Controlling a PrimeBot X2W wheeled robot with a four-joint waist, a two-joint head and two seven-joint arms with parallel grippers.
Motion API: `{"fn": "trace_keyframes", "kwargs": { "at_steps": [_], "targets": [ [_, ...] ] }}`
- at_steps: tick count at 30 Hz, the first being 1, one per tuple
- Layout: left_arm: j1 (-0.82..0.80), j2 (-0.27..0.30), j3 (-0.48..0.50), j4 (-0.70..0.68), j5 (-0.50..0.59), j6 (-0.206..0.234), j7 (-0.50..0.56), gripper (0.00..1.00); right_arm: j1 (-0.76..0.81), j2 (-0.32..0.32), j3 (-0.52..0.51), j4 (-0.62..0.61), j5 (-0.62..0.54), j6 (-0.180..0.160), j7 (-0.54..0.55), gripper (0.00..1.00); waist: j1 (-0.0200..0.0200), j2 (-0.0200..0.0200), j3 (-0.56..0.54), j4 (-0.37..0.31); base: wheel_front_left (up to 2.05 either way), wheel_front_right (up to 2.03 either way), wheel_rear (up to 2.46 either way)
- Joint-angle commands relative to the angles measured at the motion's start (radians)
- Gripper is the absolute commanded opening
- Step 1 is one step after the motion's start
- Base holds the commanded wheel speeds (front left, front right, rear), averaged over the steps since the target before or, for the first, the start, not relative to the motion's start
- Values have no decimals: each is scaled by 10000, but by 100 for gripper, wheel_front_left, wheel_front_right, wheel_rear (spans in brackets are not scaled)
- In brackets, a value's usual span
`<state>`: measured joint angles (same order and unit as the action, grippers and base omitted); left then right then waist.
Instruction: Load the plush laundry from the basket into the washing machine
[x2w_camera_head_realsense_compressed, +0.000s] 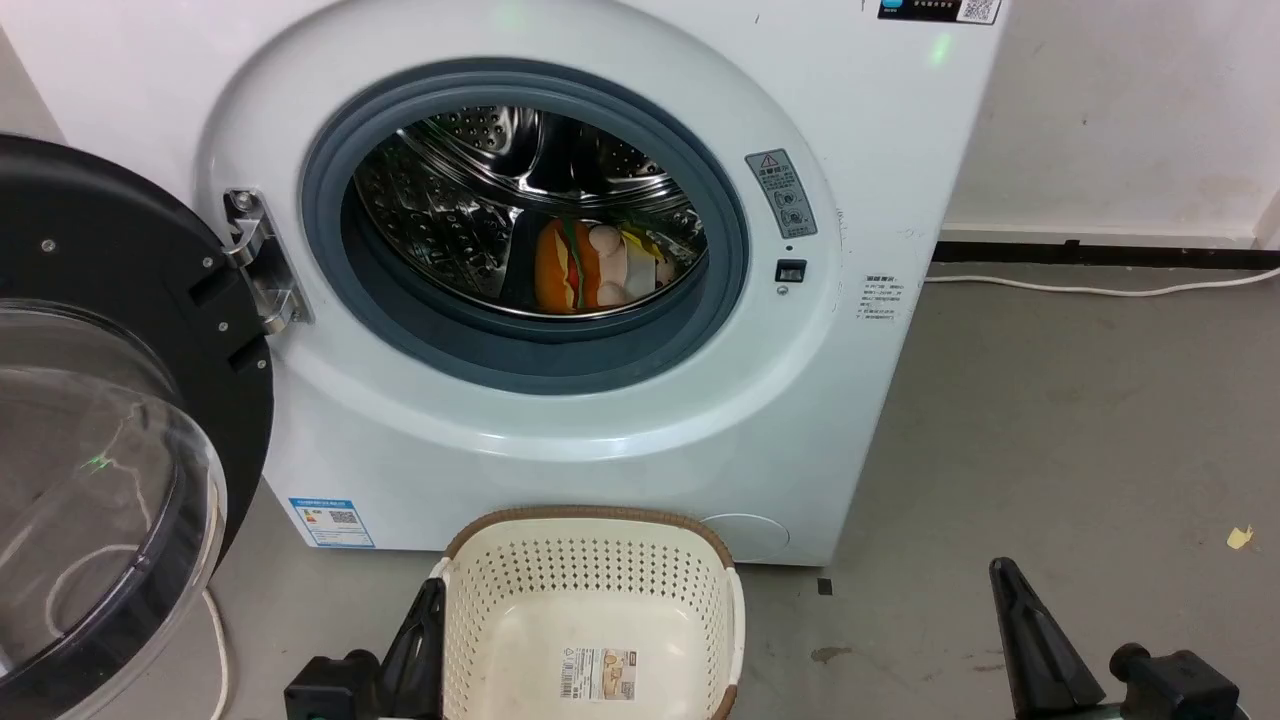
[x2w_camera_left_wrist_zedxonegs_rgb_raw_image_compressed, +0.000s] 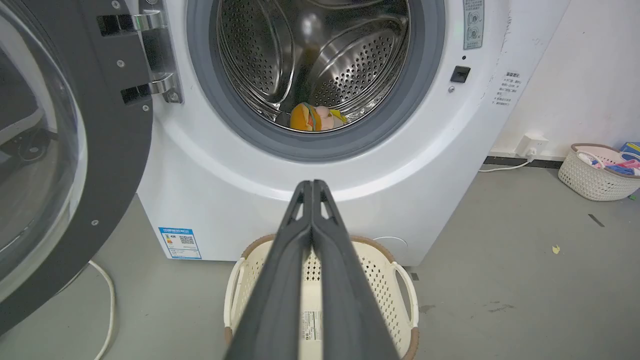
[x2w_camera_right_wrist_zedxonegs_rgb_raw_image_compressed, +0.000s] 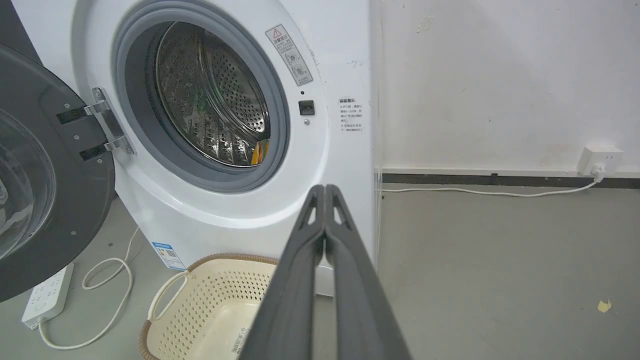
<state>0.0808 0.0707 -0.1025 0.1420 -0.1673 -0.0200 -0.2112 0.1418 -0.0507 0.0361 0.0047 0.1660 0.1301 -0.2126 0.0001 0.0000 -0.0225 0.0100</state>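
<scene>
The plush laundry (x2w_camera_head_realsense_compressed: 595, 265), an orange hamburger with a pink-faced doll, lies on the bottom of the steel drum inside the washing machine (x2w_camera_head_realsense_compressed: 560, 420); the left wrist view also catches the toy (x2w_camera_left_wrist_zedxonegs_rgb_raw_image_compressed: 315, 117). The door (x2w_camera_head_realsense_compressed: 110, 420) hangs wide open at the left. On the floor in front of the washer stands the cream basket (x2w_camera_head_realsense_compressed: 590, 620), holding nothing but its label sticker. My left gripper (x2w_camera_head_realsense_compressed: 430, 600) is shut beside the basket's left rim. My right gripper (x2w_camera_head_realsense_compressed: 1000, 575) is shut over bare floor to the basket's right.
A white cable (x2w_camera_head_realsense_compressed: 1100, 290) runs along the floor by the wall at the right. A power strip (x2w_camera_right_wrist_zedxonegs_rgb_raw_image_compressed: 47, 295) and looped cord (x2w_camera_right_wrist_zedxonegs_rgb_raw_image_compressed: 107, 270) lie under the open door. A second basket (x2w_camera_left_wrist_zedxonegs_rgb_raw_image_compressed: 600, 172) with clothes sits by the right wall.
</scene>
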Motion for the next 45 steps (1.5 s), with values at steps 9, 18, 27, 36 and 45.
{"fn": "trace_keyframes", "kwargs": {
  "at_steps": [9, 18, 27, 36, 45],
  "targets": [
    [-186, -49, 139, -187, 229, 52, 230, 0, -254, 1, -66, -9, -221, 2, 228, 0, 0, -1, 21, -9, 0, 0, 0],
    [-246, -64, 225, -307, 369, 67, 412, 0, -367, 2, -94, -13, -361, 2, 412, 0, 0, -1, 41, -18, 0, 0, 0],
    [-313, -81, 321, -440, 525, 83, 616, 0, -493, 2, -126, -17, -516, 2, 617, 0, 0, -1, 63, -28, 0, 0, 0],
    [-374, -96, 407, -560, 665, 97, 799, 0, -605, 2, -155, -21, -656, 3, 801, 0, 0, -1, 83, -37, 0, 0, 0],
    [-434, -111, 493, -680, 806, 111, 982, 0, -719, 3, -184, -24, -796, 3, 986, 0, 0, -1, 103, -45, 0, 0, 0]
  ]
}}
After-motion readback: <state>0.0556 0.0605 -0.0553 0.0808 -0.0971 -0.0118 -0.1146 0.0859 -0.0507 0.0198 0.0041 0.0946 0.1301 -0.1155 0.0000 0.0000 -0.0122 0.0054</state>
